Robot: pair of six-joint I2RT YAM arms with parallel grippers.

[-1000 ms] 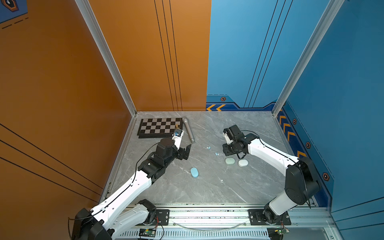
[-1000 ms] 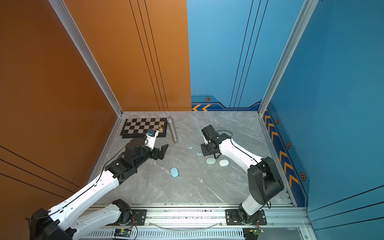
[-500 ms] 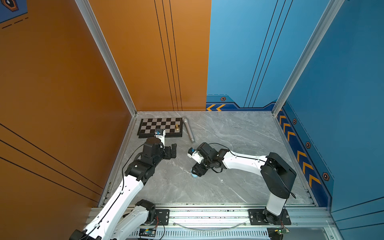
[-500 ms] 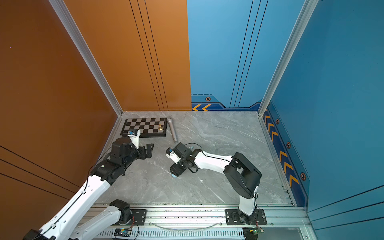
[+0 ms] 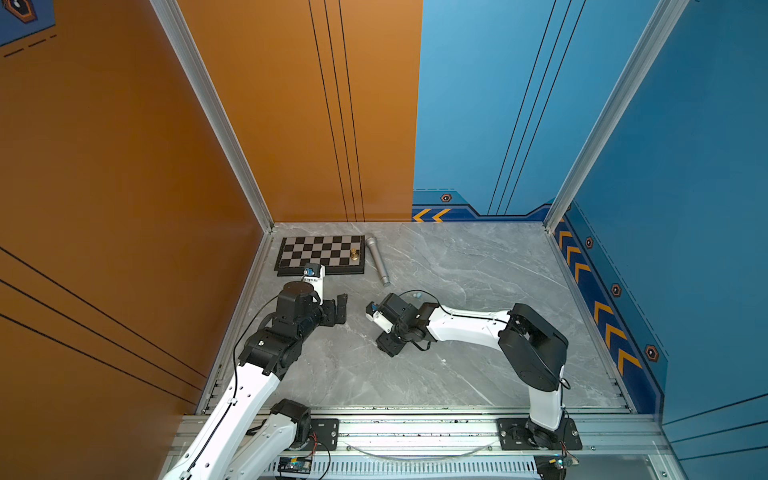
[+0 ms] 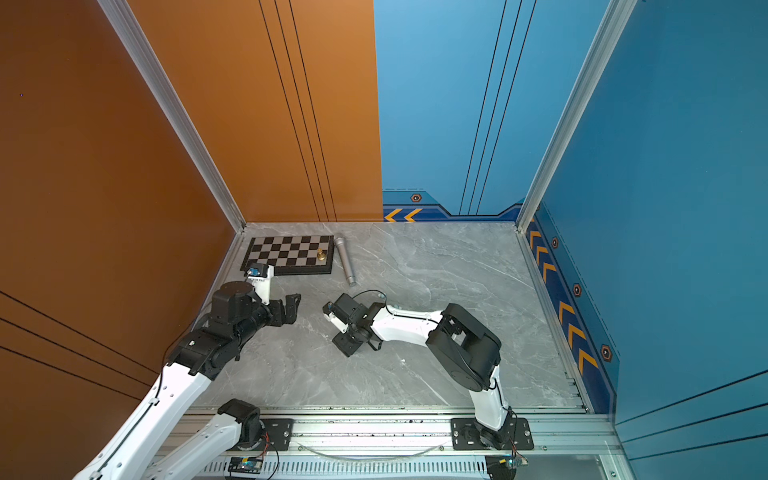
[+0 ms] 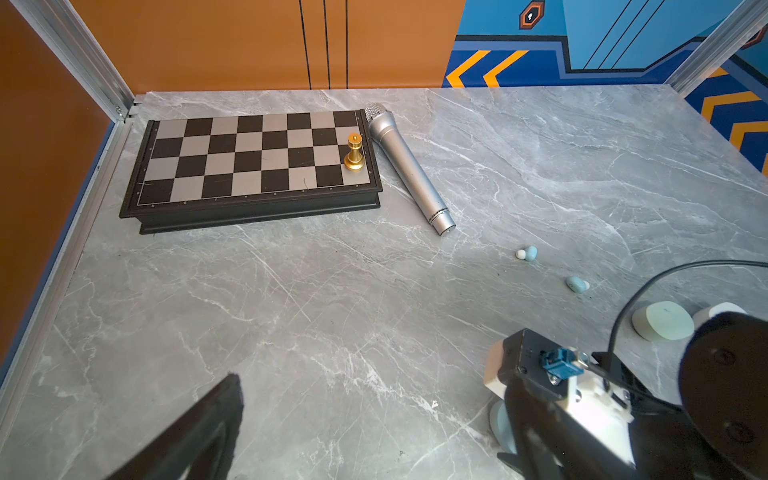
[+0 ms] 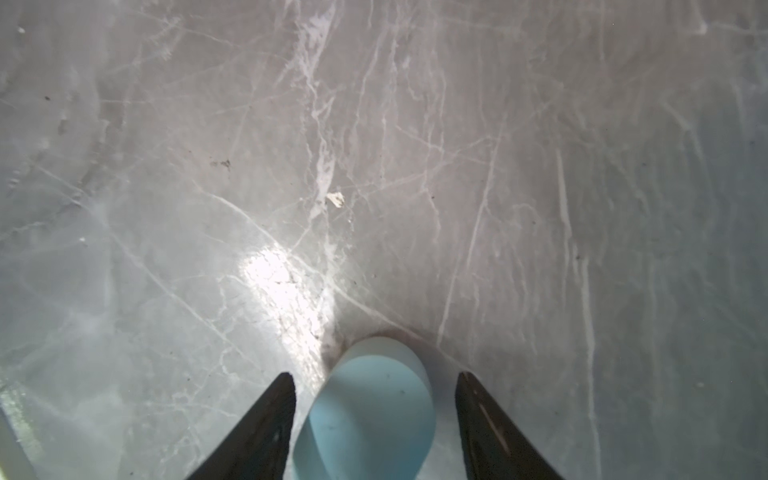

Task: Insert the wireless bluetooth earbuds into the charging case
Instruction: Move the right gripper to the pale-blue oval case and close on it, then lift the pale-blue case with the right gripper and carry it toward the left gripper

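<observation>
In the middle of the desk [image 7: 332, 311], the right claw [image 8: 375, 375] is standing spread around a pale blue case [image 8: 370, 415], not touching it. The left claw [image 5: 337, 308] is hanging wide open nearby. Two earbuds [image 7: 531, 252] are lying loose on the desk, not far from the microphone [image 7: 405, 166].

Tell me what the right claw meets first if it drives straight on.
Probably the pale blue case, lying between the open jaws of the right claw, gaps either side; then the tabletop.

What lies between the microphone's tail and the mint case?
In the left wrist view: a blue bud with a white tip, then a lone pale bud nearer the mint case.
</observation>
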